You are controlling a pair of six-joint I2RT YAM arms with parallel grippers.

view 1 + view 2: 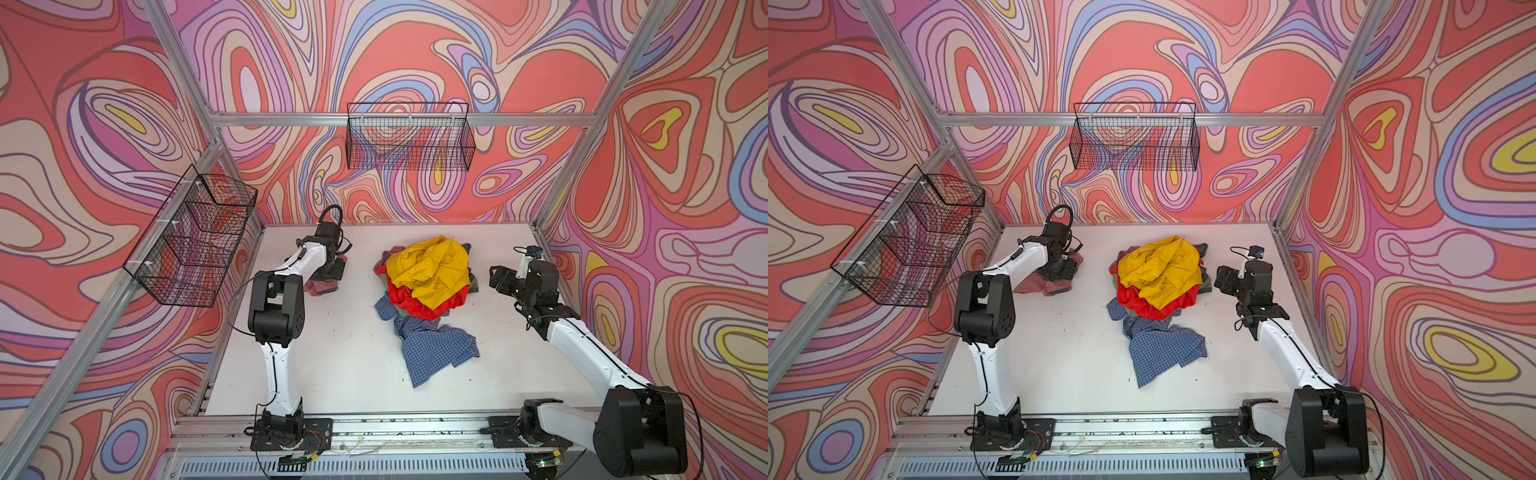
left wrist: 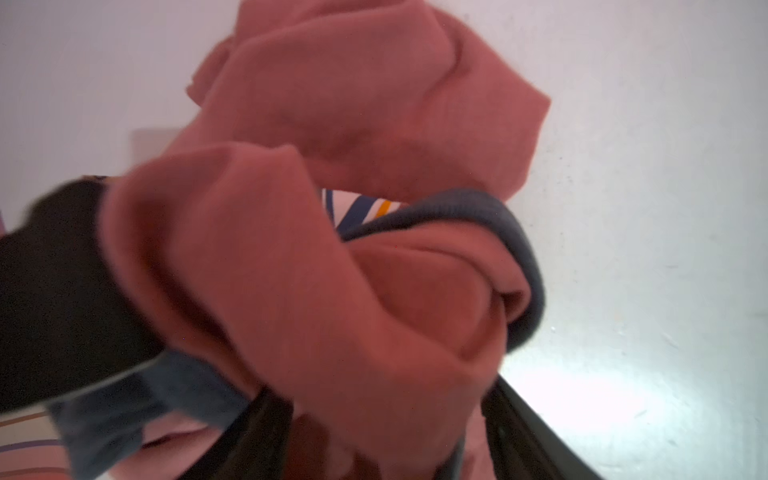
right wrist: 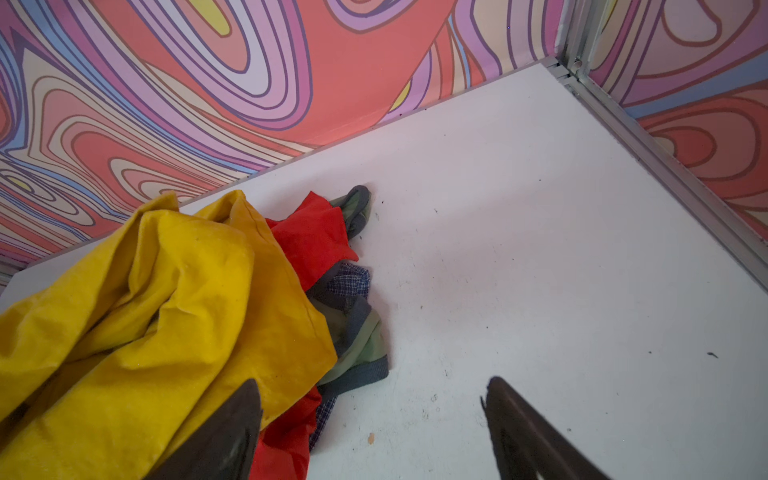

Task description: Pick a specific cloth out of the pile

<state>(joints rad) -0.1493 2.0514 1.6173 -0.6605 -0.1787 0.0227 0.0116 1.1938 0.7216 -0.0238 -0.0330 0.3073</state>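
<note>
Left wrist: seeing cloth [image 2: 374, 270] bunched between spread jaws of left gripper [image 2: 380, 395], on table [image 1: 332, 353] well apart from pile [image 1: 432, 266]. Likely soft, light, floppy; pinch fold by grey trim [image 2: 519, 257]. Seeing right gripper [image 3: 372, 380] spread, empty.

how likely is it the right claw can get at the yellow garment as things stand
Probably yes: the right claw hangs open close beside the yellow garment, which lies uncovered on top of the other clothes.
</note>
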